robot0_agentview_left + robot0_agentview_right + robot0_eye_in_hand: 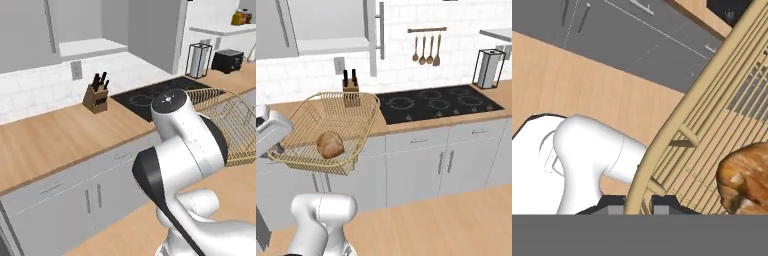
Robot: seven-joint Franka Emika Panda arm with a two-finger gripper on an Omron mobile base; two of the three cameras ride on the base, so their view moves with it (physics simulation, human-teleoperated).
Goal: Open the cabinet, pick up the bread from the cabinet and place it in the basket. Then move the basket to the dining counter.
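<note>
My arm is folded low, elbow bulging up, and my gripper [638, 204] is clamped on the rim of the basket [326, 131], one tip on each side of the wire. The basket hangs level in the air before the worktop [55, 135], with the bread [330, 144] lying inside, a roundish lump without clear long axis.

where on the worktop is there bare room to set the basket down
Free: the wide wood stretch of the worktop left of the knife block, and the strip in front of the block up to the hob. Crowded: the far end past the hob, with the wire holder and toaster. The basket with bread hangs off the gripper.
</note>
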